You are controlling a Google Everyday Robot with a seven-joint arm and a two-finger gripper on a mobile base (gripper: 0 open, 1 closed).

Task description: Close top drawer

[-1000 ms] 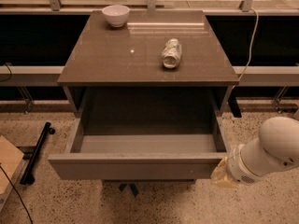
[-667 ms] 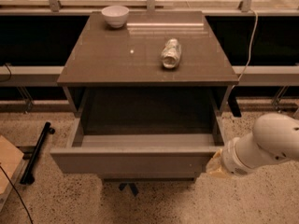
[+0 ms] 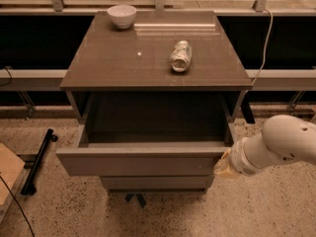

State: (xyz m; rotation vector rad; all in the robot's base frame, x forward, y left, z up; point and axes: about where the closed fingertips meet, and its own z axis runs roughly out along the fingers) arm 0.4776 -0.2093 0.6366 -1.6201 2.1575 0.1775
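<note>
The top drawer [image 3: 138, 163] of a grey-brown cabinet stands partly open, with its plain flat front facing me and its inner floor in shadow. A narrower drawer front [image 3: 158, 182] shows just below it. My gripper [image 3: 223, 166] sits at the right end of the drawer front, touching or very close to it. The white arm [image 3: 281, 144] comes in from the right and covers most of the gripper.
On the cabinet top [image 3: 113, 63] a white bowl [image 3: 122, 15] stands at the back left and a crumpled can [image 3: 180, 56] lies right of centre. A black bar [image 3: 37, 164] and a wooden board [image 3: 7, 172] lie on the speckled floor at left. A railing runs behind.
The drawer front has moved in toward the cabinet, so less of the inner floor shows. My arm and gripper have moved with it, inward and slightly to the left.
</note>
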